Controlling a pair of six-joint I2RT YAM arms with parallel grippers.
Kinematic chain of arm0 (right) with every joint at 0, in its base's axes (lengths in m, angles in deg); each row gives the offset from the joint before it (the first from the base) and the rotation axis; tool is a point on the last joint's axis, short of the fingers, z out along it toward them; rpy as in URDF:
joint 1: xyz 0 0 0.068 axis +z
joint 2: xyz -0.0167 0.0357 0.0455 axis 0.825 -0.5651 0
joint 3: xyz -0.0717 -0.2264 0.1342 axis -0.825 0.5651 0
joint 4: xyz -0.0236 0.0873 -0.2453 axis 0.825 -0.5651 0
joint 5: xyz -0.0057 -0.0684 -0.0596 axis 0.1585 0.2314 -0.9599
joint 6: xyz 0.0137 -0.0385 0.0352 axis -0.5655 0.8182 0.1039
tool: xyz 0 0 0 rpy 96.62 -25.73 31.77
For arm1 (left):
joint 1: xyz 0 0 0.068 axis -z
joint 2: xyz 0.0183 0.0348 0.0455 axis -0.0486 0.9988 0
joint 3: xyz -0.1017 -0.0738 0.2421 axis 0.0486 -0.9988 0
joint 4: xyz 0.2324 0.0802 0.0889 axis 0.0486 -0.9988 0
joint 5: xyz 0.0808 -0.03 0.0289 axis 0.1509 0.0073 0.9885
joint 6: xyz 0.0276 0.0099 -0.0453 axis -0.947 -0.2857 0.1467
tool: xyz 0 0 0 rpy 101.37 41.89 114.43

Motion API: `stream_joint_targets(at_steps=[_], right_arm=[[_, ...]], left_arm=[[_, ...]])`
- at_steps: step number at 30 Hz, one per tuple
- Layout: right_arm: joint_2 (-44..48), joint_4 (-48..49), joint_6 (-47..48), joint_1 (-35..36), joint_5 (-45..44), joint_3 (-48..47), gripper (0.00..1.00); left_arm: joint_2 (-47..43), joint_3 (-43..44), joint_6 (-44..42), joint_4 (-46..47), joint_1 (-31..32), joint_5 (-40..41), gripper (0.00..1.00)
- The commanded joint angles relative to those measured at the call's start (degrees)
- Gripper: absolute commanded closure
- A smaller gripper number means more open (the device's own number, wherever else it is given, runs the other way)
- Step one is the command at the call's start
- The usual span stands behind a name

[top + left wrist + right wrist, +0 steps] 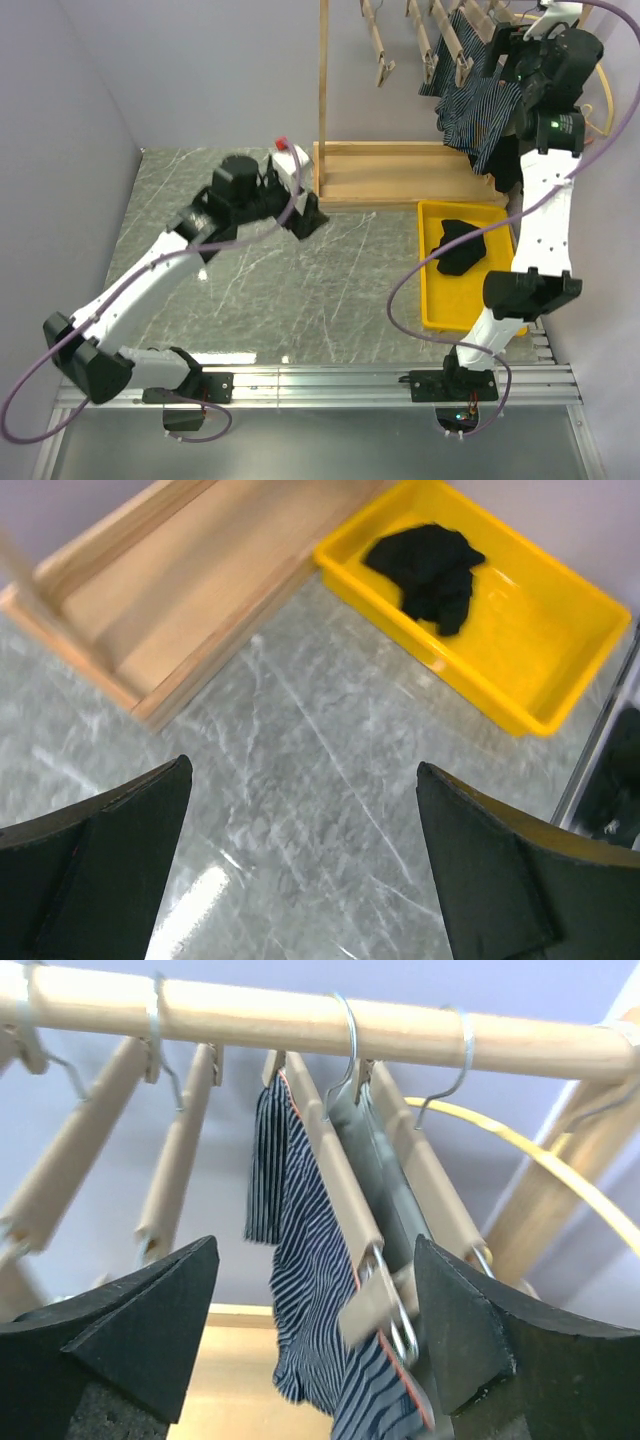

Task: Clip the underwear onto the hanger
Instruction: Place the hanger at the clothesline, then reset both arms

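Observation:
Dark blue striped underwear (310, 1290) hangs from a wooden hanger (330, 1150) on the rail (300, 1020). A wooden clip (375, 1300) with a wire spring pinches its orange-edged waistband. My right gripper (316, 1260) is open, its fingers standing either side of the clip and cloth; the clip is close to the right finger (470, 1320). From above, the striped underwear (478, 100) hangs beside my raised right gripper (510, 45). My left gripper (303, 770) is open and holds nothing, hovering over the marble table near the stand's base (400, 175).
A yellow tray (430, 300) at the right holds a black garment (458, 245). Several bare wooden hangers (378, 45) hang on the rail, and a grey garment (385, 1180) hangs just right of the striped one. The stand's upright post (323, 90) rises by my left gripper (310, 215).

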Motion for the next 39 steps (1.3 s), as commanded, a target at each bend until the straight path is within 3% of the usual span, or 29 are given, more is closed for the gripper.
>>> stream_joint_targets(at_steps=[1,5,10,14,18,24,29,39], right_arm=[[7.22,-0.22,2.28,-0.27,-0.97,2.51,0.14],[12.40,-4.43,3.87,-0.36,-0.63,2.96,0.12],[17.94,-15.32,3.96,-0.36,5.43,4.27,0.07],[25.92,-21.05,3.26,-0.18,14.13,16.46,0.05],[33.85,-17.54,1.59,0.69,19.40,40.51,0.04],[40.18,-10.96,-4.21,6.14,23.02,63.20,0.03],[42.21,-3.66,-5.79,15.00,16.79,73.79,0.02],[41.16,1.45,-3.69,19.50,12.56,82.15,0.02]], left_arm=[[4.81,6.81,11.47,-6.15,-8.15,-7.69,0.01],[7.45,7.79,15.07,-8.80,-16.31,-12.00,0.01],[8.77,9.54,15.79,-10.28,-21.87,-12.63,0.01],[8.68,9.47,13.07,-11.78,-24.76,-10.08,0.01],[7.28,6.57,10.43,-12.13,-25.74,-7.62,0.01],[5.26,-2.56,7.79,-11.61,-26.71,-7.09,0.01],[2.44,-11.62,6.91,-8.27,-26.71,-6.30,0.01],[-0.20,-18.67,5.50,-5.72,-26.71,-2.61,0.01]])
